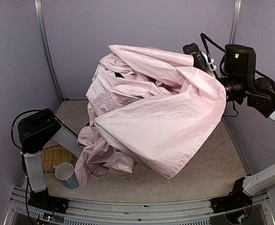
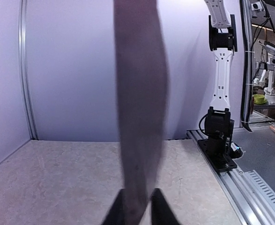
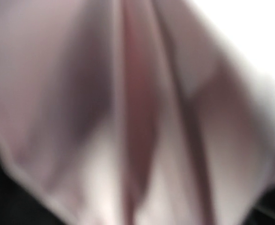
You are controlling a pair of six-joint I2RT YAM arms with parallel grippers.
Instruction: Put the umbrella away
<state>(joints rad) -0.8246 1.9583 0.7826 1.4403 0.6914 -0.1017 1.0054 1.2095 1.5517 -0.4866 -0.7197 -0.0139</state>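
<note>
The umbrella [image 1: 160,112] is a large crumpled mass of pale pink fabric, held up over the middle of the table, with its lower folds hanging to the table at the left. A little black lining shows near the top. Shaft and handle are hidden. My left arm [image 1: 36,131] reaches under the fabric, so its gripper is hidden from above. In the left wrist view the left gripper [image 2: 139,193] is closing on a blurred strip of the umbrella's fabric [image 2: 142,112] that runs upward. My right arm [image 1: 240,79] is high at the back right, its gripper buried in fabric. The right wrist view shows only blurred pink fabric [image 3: 137,117].
A pale mug [image 1: 66,174] stands on the table at the front left beside a woven mat [image 1: 53,157], both close to the hanging fabric. The right arm's base [image 2: 219,136] and a metal rail [image 2: 254,187] line the table edge. Pale purple walls enclose the table.
</note>
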